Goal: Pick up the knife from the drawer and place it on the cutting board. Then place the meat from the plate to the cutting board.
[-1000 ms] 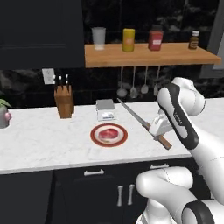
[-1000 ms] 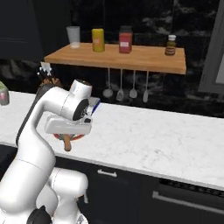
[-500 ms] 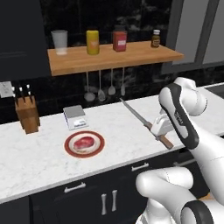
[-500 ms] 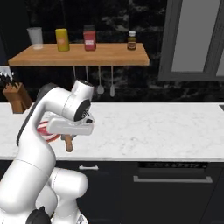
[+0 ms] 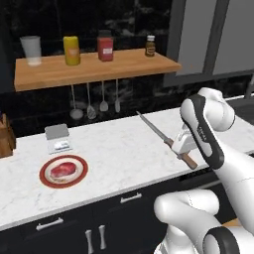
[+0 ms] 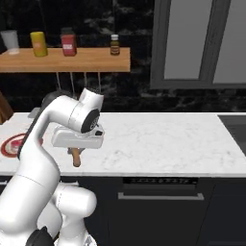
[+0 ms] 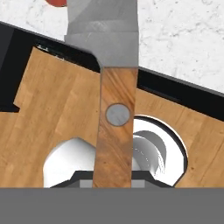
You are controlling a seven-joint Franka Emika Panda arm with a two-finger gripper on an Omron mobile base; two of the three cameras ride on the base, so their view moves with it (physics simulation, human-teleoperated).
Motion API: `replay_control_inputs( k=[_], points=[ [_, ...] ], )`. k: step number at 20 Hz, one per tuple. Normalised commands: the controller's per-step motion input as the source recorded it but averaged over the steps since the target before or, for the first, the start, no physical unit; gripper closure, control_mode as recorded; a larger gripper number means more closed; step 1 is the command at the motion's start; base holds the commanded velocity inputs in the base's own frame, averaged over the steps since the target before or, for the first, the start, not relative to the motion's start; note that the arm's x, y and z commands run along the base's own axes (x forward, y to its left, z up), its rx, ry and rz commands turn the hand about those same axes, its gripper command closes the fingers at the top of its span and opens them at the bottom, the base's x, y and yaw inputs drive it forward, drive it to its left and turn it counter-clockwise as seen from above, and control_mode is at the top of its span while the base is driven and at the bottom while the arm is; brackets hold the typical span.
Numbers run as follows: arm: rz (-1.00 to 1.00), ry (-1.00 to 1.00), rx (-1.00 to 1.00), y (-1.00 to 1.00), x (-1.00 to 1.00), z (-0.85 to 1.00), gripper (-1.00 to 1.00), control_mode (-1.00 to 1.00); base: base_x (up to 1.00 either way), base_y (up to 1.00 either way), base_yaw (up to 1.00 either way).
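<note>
A wooden shelf (image 5: 94,69) hangs on the dark wall above the white marble table (image 5: 114,154). Along it stand a clear cup (image 5: 31,49) at the left end, then a yellow canister (image 5: 72,50), a red jar (image 5: 105,48) and a small brown bottle (image 5: 150,45) near the right end. Utensils (image 5: 96,99) dangle beneath the shelf. A small grey scale (image 5: 58,138) sits toward the table's back left, and a wooden knife block (image 5: 5,139) stands at its far left edge.
</note>
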Motion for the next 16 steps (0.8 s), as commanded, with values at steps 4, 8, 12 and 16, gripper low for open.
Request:
replay_control_inputs(
  k=[4, 8, 12, 16],
  points=[
    [0.0, 0.0, 0.0, 0.0, 0.0, 0.0, 1.0, 1.0, 0.0, -0.88, 0.07],
    [0.0, 0.0, 0.0, 0.0, 0.0, 0.0, 1.0, 1.0, 0.0, -0.88, 0.13],
    [0.0, 0.0, 0.0, 0.0, 0.0, 0.0, 1.0, 1.0, 0.0, -0.9, 0.15],
    [0.0, 0.0, 0.0, 0.0, 0.0, 0.0, 1.0, 1.0, -0.01, -0.91, 0.16]
  ],
)
